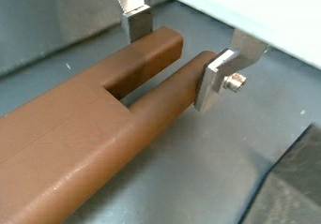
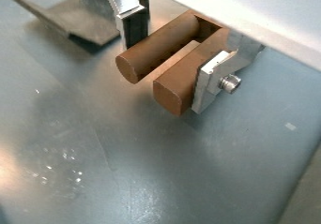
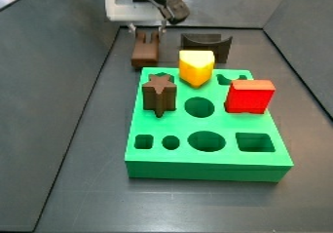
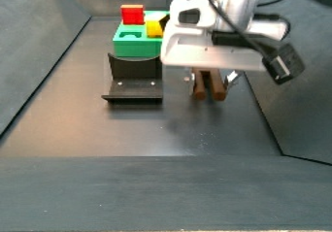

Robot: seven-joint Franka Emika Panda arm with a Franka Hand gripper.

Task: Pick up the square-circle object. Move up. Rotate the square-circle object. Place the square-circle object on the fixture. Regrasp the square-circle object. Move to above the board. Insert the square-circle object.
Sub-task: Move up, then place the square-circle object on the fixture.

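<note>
The square-circle object [image 1: 75, 143] is a reddish-brown peg with a forked end, one prong round and one square [image 2: 157, 50]. It is held in my gripper just over the grey floor just behind the green board [image 3: 208, 120], left of the dark scooped fixture [image 3: 202, 44]. My gripper [image 1: 174, 59] is down at the peg's forked end. One silver finger [image 2: 131, 26] stands against the round prong and one [image 2: 211, 82] against the square prong. It also shows in both side views [image 3: 146, 27] [image 4: 211, 81]. The fixture's base plate shows in a wrist view [image 2: 75, 17].
On the board stand a yellow block [image 3: 196, 68], a red block [image 3: 250, 96] and a dark brown star-shaped peg [image 3: 159, 93]. Several cut-out holes lie along the board's near side. Grey walls enclose the floor on both sides.
</note>
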